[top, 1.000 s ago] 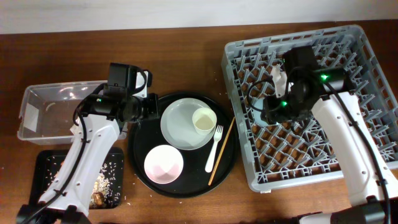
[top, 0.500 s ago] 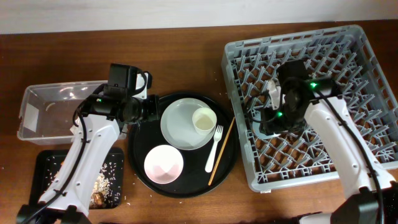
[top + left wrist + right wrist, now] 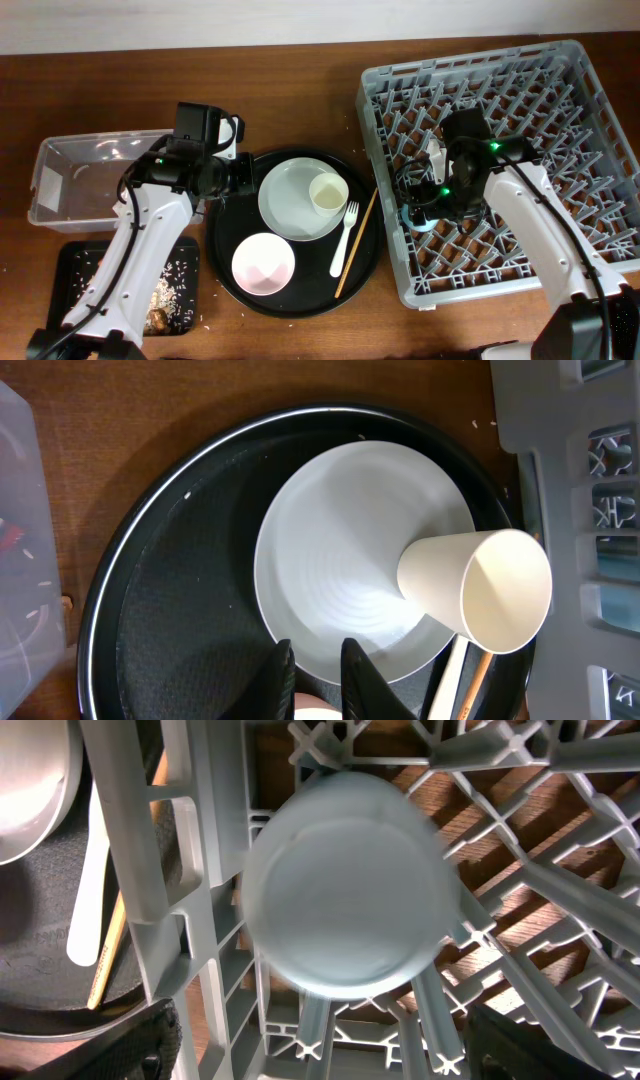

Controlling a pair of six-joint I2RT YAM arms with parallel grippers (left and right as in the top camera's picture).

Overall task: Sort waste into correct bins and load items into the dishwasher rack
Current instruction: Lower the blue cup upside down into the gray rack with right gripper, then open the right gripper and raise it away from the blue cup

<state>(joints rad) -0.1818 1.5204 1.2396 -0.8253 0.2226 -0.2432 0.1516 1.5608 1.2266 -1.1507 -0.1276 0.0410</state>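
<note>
Right fingers (image 3: 135,1055) apart over light blue cup (image 3: 345,895); tub label (image 3: 45,186) illegible

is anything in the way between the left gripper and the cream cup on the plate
Nothing visible does. The left gripper hangs at the near edge of the plate, and only bare plate lies between it and the cream cup on the opposite side.

We watch the right gripper (image 3: 425,207) slide toward seven o'clock across the dishwasher rack (image 3: 590,110). Its fingers (image 3: 150,1042) spread wide, and the light blue cup (image 3: 345,895) now shows bottom-up among the pegs, clear of them.
</note>
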